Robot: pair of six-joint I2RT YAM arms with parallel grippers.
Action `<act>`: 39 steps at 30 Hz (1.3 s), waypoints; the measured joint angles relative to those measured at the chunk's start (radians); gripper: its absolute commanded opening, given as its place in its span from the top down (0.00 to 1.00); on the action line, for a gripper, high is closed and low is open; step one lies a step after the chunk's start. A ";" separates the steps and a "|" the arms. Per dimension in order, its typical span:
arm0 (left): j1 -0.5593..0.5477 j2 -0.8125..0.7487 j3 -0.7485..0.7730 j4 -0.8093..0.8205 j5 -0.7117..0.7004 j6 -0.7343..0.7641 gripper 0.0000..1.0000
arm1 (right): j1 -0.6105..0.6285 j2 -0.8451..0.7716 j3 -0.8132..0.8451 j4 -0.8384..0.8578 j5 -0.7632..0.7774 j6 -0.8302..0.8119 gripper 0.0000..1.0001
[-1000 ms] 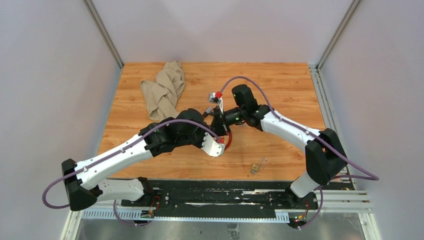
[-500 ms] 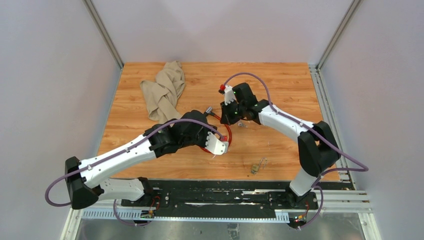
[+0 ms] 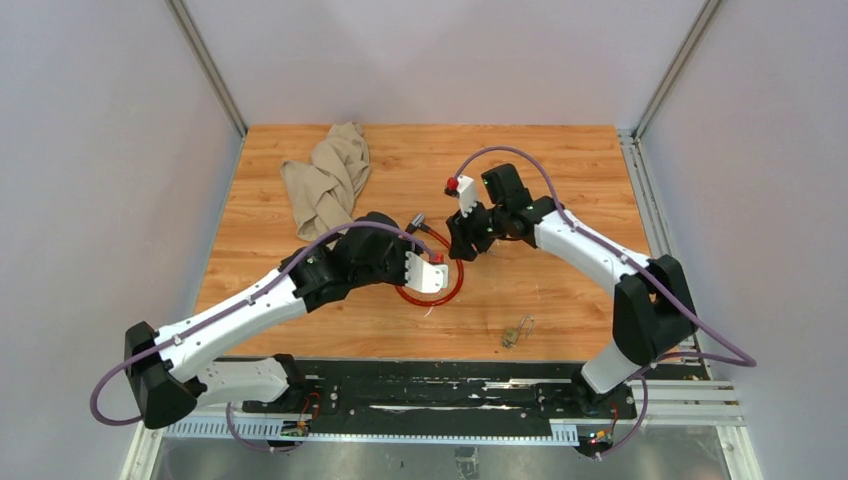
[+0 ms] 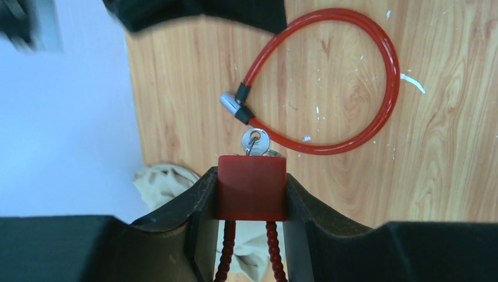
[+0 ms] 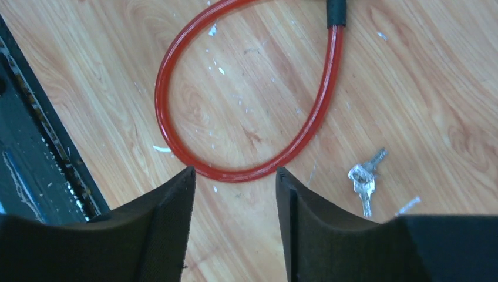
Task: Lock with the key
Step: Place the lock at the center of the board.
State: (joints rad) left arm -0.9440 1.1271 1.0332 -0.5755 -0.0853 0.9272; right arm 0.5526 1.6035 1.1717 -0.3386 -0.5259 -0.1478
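Note:
My left gripper point(image 4: 251, 176) is shut on a small red lock block point(image 4: 251, 191). The silver key point(image 4: 255, 141) sticks out of the block's far face, and two thin red beaded cords hang below it. In the top view this gripper point(image 3: 437, 263) hovers over the big red cable loop point(image 3: 458, 280). The loop lies flat on the wood, its silver end point(image 4: 229, 101) free. My right gripper point(image 5: 234, 171) is open and empty, just right of the lock point(image 3: 462, 243), above the loop's curve point(image 5: 170, 135).
A small bunch of silver keys point(image 5: 364, 178) lies on the wood right of my right fingers. A small brass padlock point(image 3: 512, 335) sits near the front edge. A beige cloth point(image 3: 325, 185) lies at the back left. The black base rail point(image 5: 35, 147) runs along the near side.
My right gripper has let go at the lock, drawn back to the right and opened. My left gripper still holds the red lock block, now a little further back.

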 measured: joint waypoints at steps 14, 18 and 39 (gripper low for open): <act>0.419 0.365 -0.116 0.162 0.019 -0.372 0.92 | -0.021 -0.318 -0.127 -0.224 0.293 -0.203 0.36; 0.465 0.491 -0.127 0.186 -0.001 -0.430 0.82 | -0.027 -0.344 -0.152 -0.265 0.332 -0.259 0.35; 0.495 0.232 -0.161 0.165 0.163 -0.439 0.09 | -0.134 -0.439 -0.261 -0.492 0.465 -0.473 0.36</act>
State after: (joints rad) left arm -0.4492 1.3586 0.8726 -0.4107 0.0780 0.4877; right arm 0.4183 1.1648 0.9108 -0.8310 -0.0612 -0.6209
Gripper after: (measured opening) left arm 0.901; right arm 0.632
